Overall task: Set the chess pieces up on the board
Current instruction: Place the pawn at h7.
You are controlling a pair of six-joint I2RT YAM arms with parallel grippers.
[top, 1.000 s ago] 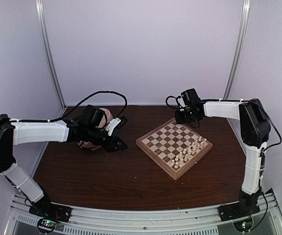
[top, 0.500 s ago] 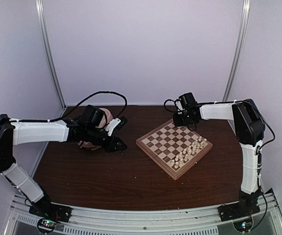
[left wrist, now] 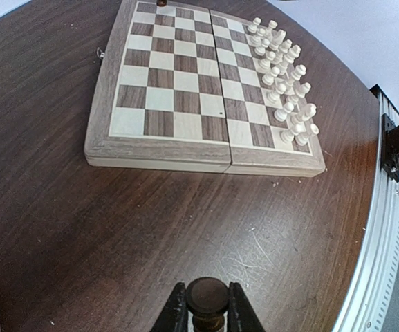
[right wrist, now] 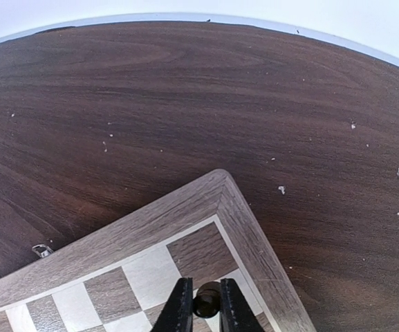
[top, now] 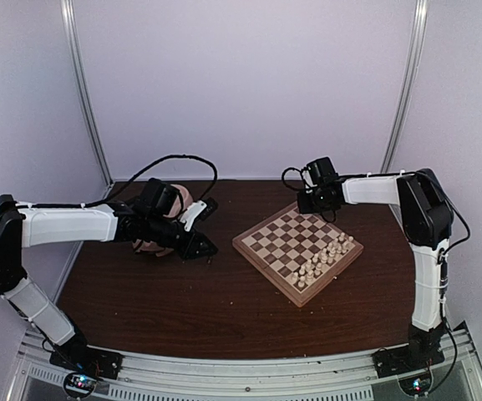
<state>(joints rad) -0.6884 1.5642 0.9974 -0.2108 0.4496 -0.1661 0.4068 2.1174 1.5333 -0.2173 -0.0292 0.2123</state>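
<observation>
Since a second ago, my right claw [right wrist: 205,290] has swung slightly left; it clamps a small dark piece [right wrist: 207,301] over the far corner of the checkered wooden board [right wrist: 151,225]. My left claw [left wrist: 206,294] pinches a round-topped dark piece [left wrist: 207,299] above bare, scratched worktop [left wrist: 81,228], well clear of the board's thick rim. Along its other side stand cream pieces [left wrist: 282,76].

The board [left wrist: 158,146] is chequered in cream and dark brown and framed by a tan, grained border. The chessmen [left wrist: 282,83] on it are pale cream. A dark brown chess piece [left wrist: 207,299] is framed by the black fingers of the left end effector [left wrist: 207,289], and a blackish chess piece [right wrist: 207,302] by those of the right end effector [right wrist: 205,289]. The tabletop [top: 182,309] is grained in dark reddish brown. The left arm [top: 65,225] and right arm [top: 374,188] are cased in white, with black joints.
</observation>
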